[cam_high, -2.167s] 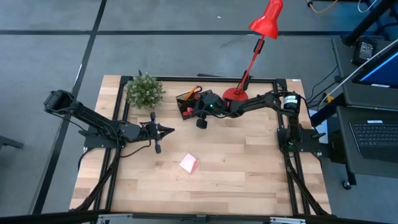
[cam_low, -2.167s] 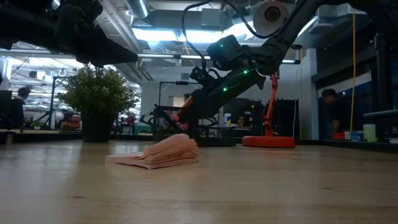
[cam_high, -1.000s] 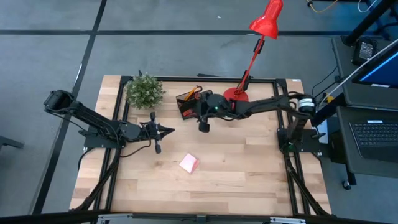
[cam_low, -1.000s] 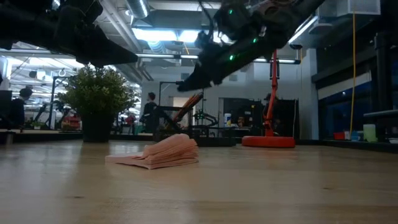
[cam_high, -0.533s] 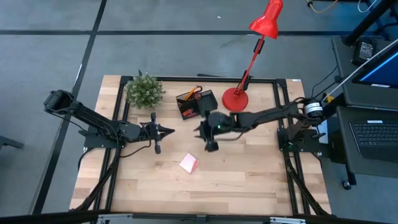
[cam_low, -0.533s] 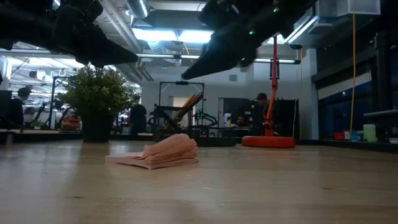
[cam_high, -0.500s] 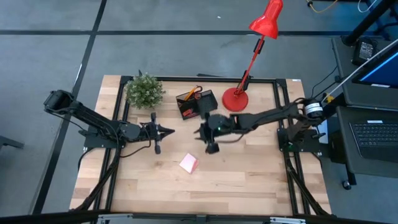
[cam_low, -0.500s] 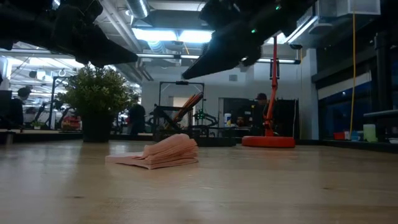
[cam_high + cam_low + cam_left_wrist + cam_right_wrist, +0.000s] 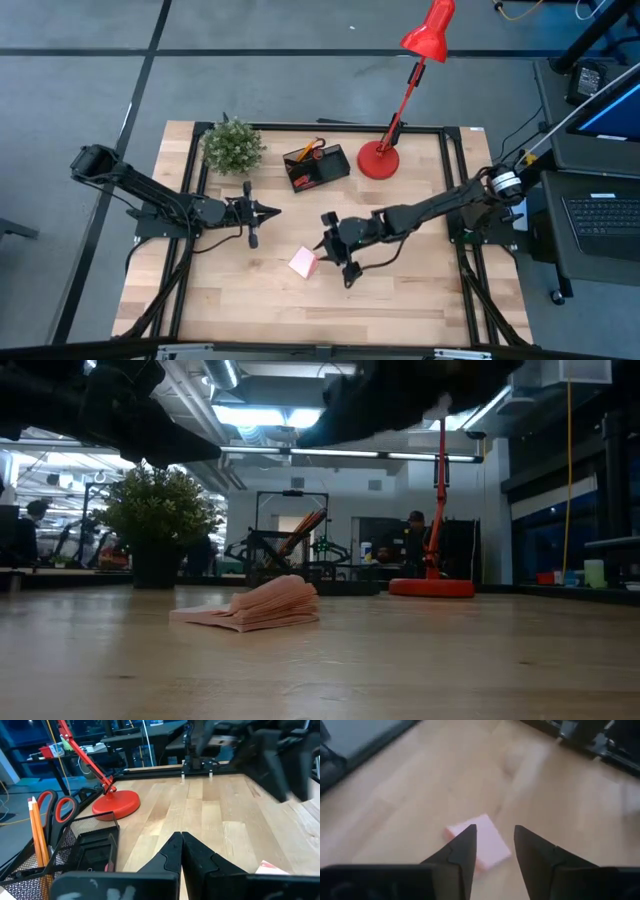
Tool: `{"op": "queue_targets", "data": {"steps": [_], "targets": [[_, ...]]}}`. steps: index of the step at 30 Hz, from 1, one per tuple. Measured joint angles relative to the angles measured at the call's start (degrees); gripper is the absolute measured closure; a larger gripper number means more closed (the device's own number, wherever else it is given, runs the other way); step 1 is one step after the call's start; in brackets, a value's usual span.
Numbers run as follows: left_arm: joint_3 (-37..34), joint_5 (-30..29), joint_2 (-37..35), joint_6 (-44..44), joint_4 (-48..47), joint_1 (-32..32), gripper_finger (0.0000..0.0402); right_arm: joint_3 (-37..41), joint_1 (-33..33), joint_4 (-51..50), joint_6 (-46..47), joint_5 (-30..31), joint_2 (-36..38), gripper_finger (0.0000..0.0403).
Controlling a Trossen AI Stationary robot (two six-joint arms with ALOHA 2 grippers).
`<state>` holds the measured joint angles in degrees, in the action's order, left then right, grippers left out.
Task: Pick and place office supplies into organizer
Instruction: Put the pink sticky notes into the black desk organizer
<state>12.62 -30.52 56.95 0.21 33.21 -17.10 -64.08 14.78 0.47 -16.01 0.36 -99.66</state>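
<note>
A pink note pad [image 9: 303, 263] lies flat on the table, its sheets fanned up on one side in the low view [image 9: 262, 605]. My right gripper [image 9: 322, 250] hovers just right of it, above the table. In the right wrist view it is open [image 9: 493, 829], with the pad [image 9: 482, 845] showing between and beyond the fingers. The black mesh organizer [image 9: 317, 165] stands near the far edge and holds red-handled scissors [image 9: 55, 805] and orange pencils [image 9: 35, 827]. My left gripper [image 9: 265, 210] waits shut at the left, above the table [image 9: 179, 837].
A red desk lamp stands with its round base [image 9: 377, 160] right of the organizer. A green potted plant [image 9: 232, 145] sits at the far left corner. Bare wood [image 9: 400, 290] spreads over the near half of the table.
My right gripper has left the spot beside the organizer and swung toward the near edge and up, ending beside the pink note pad. The pad has not moved.
</note>
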Motion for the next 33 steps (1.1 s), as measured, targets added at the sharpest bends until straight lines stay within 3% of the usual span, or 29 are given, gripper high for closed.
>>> {"op": "queue_targets", "data": {"steps": [4,11,20,25,33], "targets": [[0.00,0.00,0.00,0.08,0.00,0.00,0.0398,-5.36,1.35,-6.68,3.52,-0.04,-1.90,0.0257],[0.00,0.00,0.00,0.54,-0.02,0.02,0.0398,-14.65,2.36,-17.77,-0.80,-0.02,-9.64,0.0241],[0.00,0.03,0.00,0.56,0.00,0.00,0.0397,-18.83,2.43,-21.17,-2.69,-0.59,-16.64,0.0221],[0.00,0.17,0.00,0.56,0.00,0.00,0.0399,-22.93,2.41,-22.91,-3.45,-5.75,-20.96,0.0220],[0.00,0.20,0.00,0.56,-0.02,0.00,0.0397,-31.29,2.36,-32.40,-6.61,-5.65,-25.55,0.0220]]}}
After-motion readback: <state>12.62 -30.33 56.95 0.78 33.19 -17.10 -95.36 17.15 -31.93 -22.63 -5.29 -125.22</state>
